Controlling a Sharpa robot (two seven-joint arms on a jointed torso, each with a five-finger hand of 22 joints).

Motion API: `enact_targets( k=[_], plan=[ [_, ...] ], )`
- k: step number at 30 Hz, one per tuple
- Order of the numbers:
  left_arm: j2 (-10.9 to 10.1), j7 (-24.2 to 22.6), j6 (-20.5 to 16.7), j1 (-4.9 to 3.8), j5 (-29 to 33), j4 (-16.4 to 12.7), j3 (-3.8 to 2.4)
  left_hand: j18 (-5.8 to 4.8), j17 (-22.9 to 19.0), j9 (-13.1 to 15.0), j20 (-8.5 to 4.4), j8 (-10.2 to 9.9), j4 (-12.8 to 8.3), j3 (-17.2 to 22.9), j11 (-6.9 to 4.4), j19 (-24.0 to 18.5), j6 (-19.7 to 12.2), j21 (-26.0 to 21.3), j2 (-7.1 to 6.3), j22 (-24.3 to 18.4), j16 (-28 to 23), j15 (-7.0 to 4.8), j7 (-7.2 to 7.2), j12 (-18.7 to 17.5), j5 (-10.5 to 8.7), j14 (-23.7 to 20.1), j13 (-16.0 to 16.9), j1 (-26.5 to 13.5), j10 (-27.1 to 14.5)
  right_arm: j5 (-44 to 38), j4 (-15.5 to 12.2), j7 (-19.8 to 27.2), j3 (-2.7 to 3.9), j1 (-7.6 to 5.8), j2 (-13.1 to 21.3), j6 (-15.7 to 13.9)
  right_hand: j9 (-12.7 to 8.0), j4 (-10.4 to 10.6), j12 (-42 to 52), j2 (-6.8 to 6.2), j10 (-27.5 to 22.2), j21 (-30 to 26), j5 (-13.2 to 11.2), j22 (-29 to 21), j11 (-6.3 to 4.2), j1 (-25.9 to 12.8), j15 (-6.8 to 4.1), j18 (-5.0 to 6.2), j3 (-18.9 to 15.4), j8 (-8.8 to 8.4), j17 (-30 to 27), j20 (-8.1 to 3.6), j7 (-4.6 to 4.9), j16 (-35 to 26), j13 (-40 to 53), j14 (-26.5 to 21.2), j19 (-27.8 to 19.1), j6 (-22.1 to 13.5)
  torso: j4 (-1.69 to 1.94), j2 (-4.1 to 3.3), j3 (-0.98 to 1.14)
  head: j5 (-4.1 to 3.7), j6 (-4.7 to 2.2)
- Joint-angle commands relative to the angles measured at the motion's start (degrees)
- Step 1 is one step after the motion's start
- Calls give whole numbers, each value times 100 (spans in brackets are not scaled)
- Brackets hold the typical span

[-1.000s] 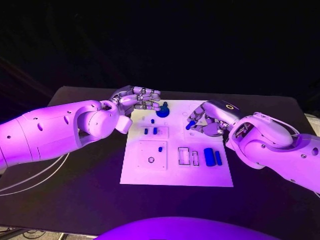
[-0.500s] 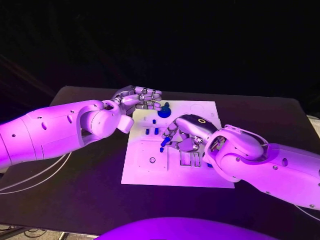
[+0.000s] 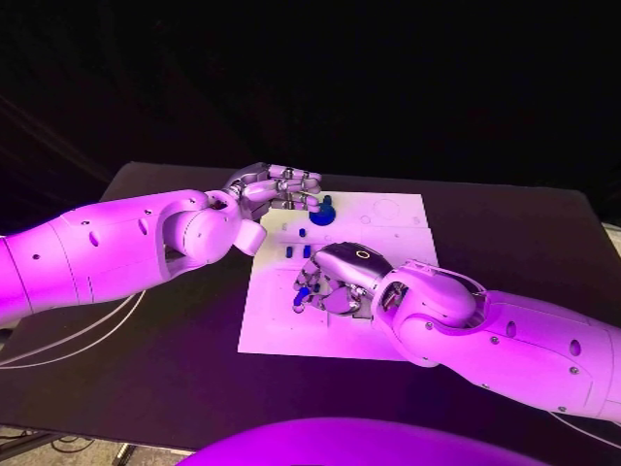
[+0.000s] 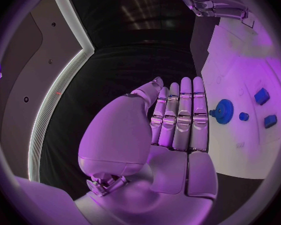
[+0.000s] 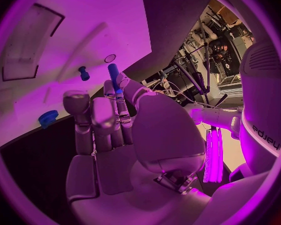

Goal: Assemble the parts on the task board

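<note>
Your right hand (image 3: 335, 282) pinches a small blue peg (image 5: 113, 76) by one end, low over the near left part of the board (image 3: 395, 216). The peg looks light, hard and smooth, so it may slip; hold it firmly near the middle. Your left hand (image 3: 272, 186) holds nothing, fingers straight, beside the gear (image 4: 223, 110) at the far edge.

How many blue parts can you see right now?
5. On the board by the left hand: a gear, a small peg and two blocks. The right hand pinches a long peg. The right arm may hide more.
</note>
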State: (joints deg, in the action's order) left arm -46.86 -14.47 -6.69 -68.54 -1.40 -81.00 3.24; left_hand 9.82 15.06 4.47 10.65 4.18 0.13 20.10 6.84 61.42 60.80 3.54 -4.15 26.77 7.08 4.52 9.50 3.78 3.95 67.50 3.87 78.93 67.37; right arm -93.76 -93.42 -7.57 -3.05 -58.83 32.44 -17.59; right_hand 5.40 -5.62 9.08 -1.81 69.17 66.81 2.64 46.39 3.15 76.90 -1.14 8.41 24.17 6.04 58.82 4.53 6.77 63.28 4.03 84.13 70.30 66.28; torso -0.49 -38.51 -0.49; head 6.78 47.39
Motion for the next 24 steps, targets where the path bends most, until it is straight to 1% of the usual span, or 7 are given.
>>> enact_targets(
  k=[1, 4, 8, 13, 19, 24],
  plan=[
    [15, -53, 110, -3, 14, -11, -5, 68, -8, -9, 2, -28, -20, -17, 22, 30, 9, 12, -7, -6, -38, 12, 30, -11, 20, 32, -1, 20, -10, -186, 32, 53, -2, 21, -39, 172, 4, 13, -19, 22, -21, 11, 31, -5, 14, -19, -29, -48, 2, 18, 5, 0, 15, 23, 3, 164, -12, 0, -2, 1, -2, -8, 17],
    [18, -52, 109, -2, 14, -6, -5, 68, -8, -9, 2, -28, -20, -17, 22, 30, 9, 12, -7, -6, -38, 12, 30, -11, 20, 32, -1, 20, -10, -198, 52, 57, -5, 32, -71, 248, 4, 13, -22, 25, -22, 11, 32, -5, 16, -18, -29, -48, 4, 17, 3, 0, 16, 23, 3, 164, -13, -2, -9, 2, 0, 6, 26],
    [29, -50, 116, -2, 14, -3, -5, 68, -8, -9, 2, -28, -20, -17, 22, 30, 9, 12, -7, -6, -38, 12, 30, -11, 20, 32, -1, 20, -10, -244, 79, 39, -12, 45, -112, 308, 4, 13, -22, 25, -22, 11, 32, -5, 16, -18, -29, -48, 4, 17, 3, 0, 16, 23, 3, 164, -13, -2, -7, 2, -2, 5, 35],
    [38, -48, 123, -2, 14, 2, -4, 68, -8, -9, 2, -28, -20, -17, 22, 30, 9, 12, -7, -6, -38, 12, 30, -11, 20, 32, -1, 20, -10, -341, 111, -45, -16, 52, -126, 359, 4, 15, -27, 22, -24, 10, 31, -7, 18, -22, -27, -48, 1, 15, 8, 1, 19, 28, 3, 164, -15, -5, -3, 5, 2, 11, 52],
    [33, -44, 125, -2, 14, 8, -4, 68, -8, -9, 2, -28, -20, -17, 22, 30, 9, 12, -7, -6, -38, 12, 30, -11, 20, 32, -1, 20, -10, -544, 99, -215, -17, 60, -99, 222, 4, 17, -28, 24, -24, 13, 31, -1, 19, -25, -26, -49, 1, 14, 11, 1, 20, 32, 3, 164, -13, -6, -6, 0, 4, 11, 62],
    [29, -41, 128, -2, 14, 12, -4, 68, -8, -9, 2, -28, -20, -17, 22, 30, 9, 12, -7, -6, -38, 12, 30, -11, 20, 32, -1, 20, -10, -631, 51, -268, -17, 71, -62, 156, 5, 17, -29, 25, -23, 17, 32, 6, 19, -25, -26, -50, 1, 15, 15, 2, 20, 35, 3, 164, -10, -5, -6, -2, 5, 18, 69]
  ],
)
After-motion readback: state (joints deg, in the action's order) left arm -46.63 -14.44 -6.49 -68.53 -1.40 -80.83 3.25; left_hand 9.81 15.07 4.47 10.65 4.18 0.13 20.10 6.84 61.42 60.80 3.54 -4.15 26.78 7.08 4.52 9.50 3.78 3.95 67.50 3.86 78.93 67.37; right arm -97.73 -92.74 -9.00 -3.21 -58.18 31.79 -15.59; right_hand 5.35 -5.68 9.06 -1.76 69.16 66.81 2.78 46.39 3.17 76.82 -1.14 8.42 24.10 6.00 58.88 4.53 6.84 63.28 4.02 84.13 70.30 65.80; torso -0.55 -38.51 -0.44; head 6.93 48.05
